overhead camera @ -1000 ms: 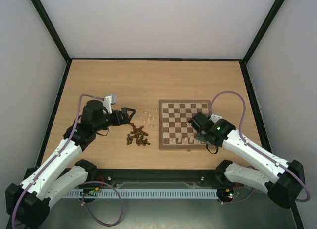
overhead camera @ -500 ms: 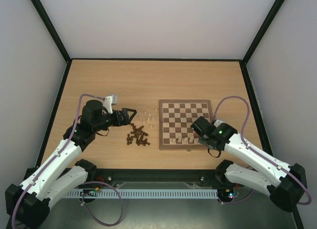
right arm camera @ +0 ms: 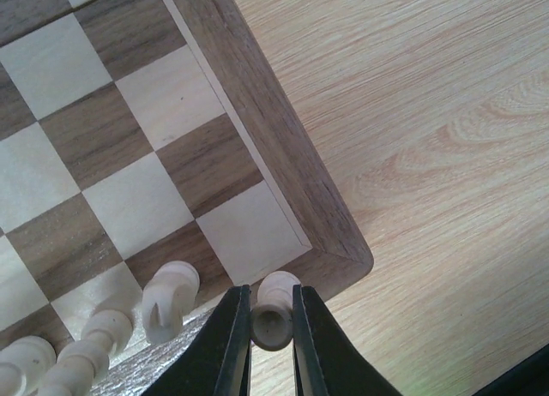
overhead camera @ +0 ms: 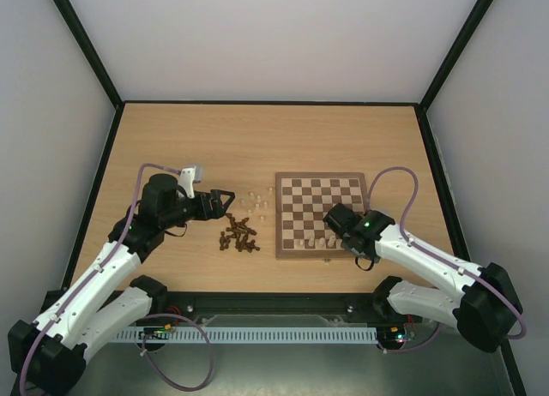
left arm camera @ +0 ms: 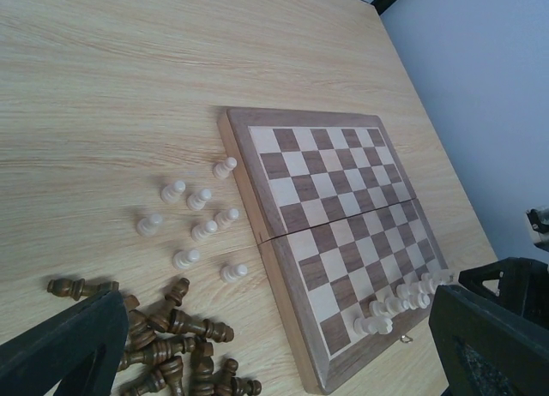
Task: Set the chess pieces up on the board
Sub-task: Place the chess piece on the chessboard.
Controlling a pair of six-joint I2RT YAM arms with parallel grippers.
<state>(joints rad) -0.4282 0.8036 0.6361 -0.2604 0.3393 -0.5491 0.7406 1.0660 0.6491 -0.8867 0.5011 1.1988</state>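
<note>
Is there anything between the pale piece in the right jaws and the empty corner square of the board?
Nothing visible. The piece hangs at the corner of the board, and the corner square is bare. The nearest standing piece is on the next square, beside the path, not in it.

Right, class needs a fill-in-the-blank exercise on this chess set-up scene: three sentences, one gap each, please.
The right gripper is shut on a small wooden chessman whose colour is ___.
The left gripper has its jaws ___.
The heap of dark brown wooden chessmen lies on the table to the ___ of the square checkered wooden chessboard.
Missing words: pale cream; open; left.
</note>
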